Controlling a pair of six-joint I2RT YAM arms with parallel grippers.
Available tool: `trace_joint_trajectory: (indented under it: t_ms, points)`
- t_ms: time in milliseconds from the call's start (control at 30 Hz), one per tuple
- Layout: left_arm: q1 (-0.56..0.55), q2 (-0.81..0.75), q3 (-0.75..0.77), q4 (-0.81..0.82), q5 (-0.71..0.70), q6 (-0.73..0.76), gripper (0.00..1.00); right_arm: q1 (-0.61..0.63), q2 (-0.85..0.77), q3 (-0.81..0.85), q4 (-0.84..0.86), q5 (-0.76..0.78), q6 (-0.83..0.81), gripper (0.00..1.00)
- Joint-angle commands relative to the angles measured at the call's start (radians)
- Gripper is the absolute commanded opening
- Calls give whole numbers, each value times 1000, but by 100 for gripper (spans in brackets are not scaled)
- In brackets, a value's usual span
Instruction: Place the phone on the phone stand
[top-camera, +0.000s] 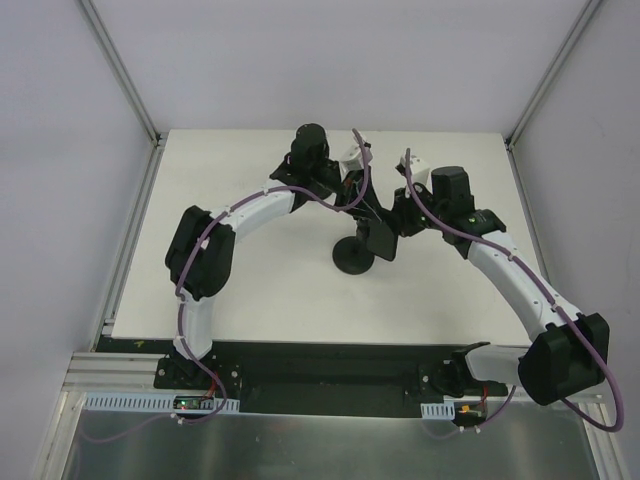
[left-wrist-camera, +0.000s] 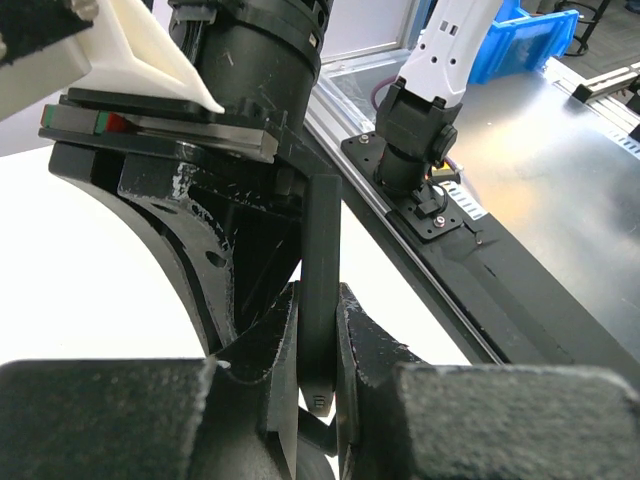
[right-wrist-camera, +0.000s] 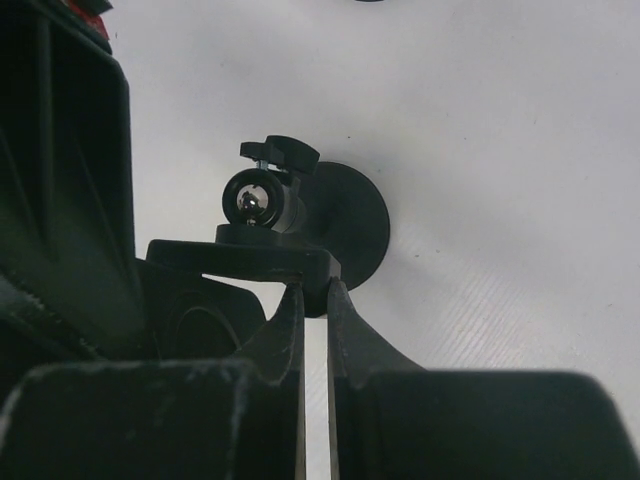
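The black phone stand has a round base (top-camera: 353, 258) on the white table, and in the right wrist view a ball joint (right-wrist-camera: 256, 200) and a flat cradle plate (right-wrist-camera: 240, 260). My right gripper (right-wrist-camera: 315, 290) is shut on the corner of that cradle plate. My left gripper (left-wrist-camera: 318, 335) is shut on the black phone (left-wrist-camera: 322, 250), which shows edge-on and upright between the fingers. In the top view both grippers meet over the stand: the left gripper (top-camera: 352, 190), the right gripper (top-camera: 400, 215), and the dark phone (top-camera: 378, 232) between them. Whether the phone touches the cradle is hidden.
The white table (top-camera: 250, 290) ends at a black base rail (top-camera: 330, 365) along the near edge. Grey walls stand on three sides. The right arm's base (left-wrist-camera: 420, 150) and a blue bin (left-wrist-camera: 530, 40) show in the left wrist view.
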Motion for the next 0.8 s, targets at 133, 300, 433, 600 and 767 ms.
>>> trace_joint_trajectory:
  t_ms: [133,300,433,600,767]
  points:
    - [36,6,43,109,-15,12,0,11,-3,22,-27,-139,30,0]
    - [96,-50,-64,81,-172,38,0,13,-29,0,-9,6,46,0]
    - [105,-189,-152,-300,-591,267,0,53,-74,-51,71,178,87,1]
    - [99,-273,-216,-366,-1004,258,0,238,-91,-87,157,655,164,0]
    - [39,-339,-309,-387,-1407,238,0,393,-91,-98,200,997,202,0]
